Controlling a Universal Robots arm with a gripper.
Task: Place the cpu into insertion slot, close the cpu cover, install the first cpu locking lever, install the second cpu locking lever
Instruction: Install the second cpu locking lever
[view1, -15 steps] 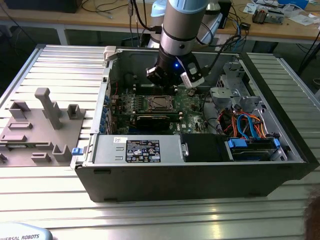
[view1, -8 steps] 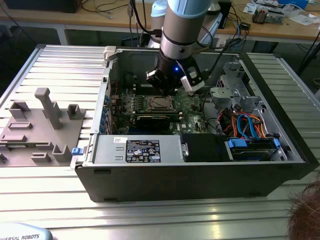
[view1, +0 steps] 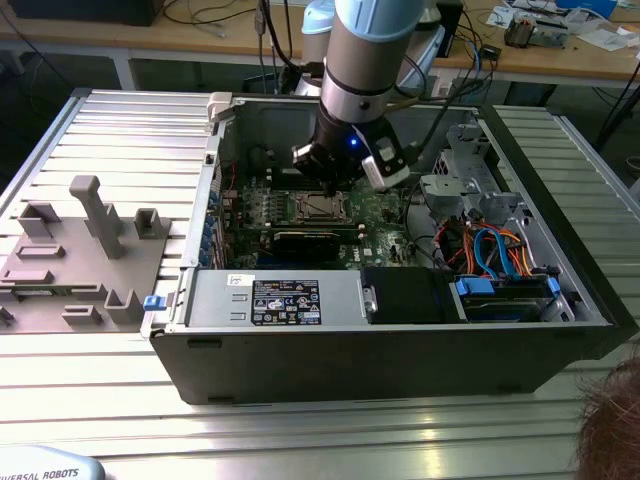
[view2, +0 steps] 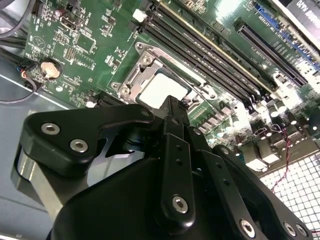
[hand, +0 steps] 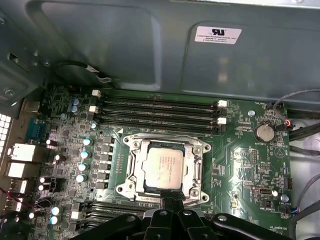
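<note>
Inside the open computer case (view1: 400, 340), arm is down over the green motherboard (view1: 385, 210), gripper (view1: 330, 188) right above the socket area.

- cpu (hand: 163, 167) sits flat in the socket, silver-grey top exposed through the square window. Also visible in the second wrist view (view2: 161, 89).
- cpu cover (hand: 197, 167) is down over the chip, its metal frame lying flat around the chip on all sides.
- Gripper (hand: 171, 199): fingers look drawn together into one narrow black tip, nothing visibly held between them. Tip is at the socket's edge, just beside the frame; can't tell whether it actually touches the frame or a lever. Second wrist view shows the same, gripper (view2: 175, 106) tip pointing at the near edge of the chip.
- Locking levers: very thin against the frame, can't tell their state.
- Memory slots (hand: 155, 107) run parallel just beyond the socket, coin cell battery (hand: 264, 132) well apart, at one side of the board.
- Grey fixture block (view1: 85, 255) on the ribbed metal counter (view1: 130, 140), at the exterior view's left of the case.
</note>
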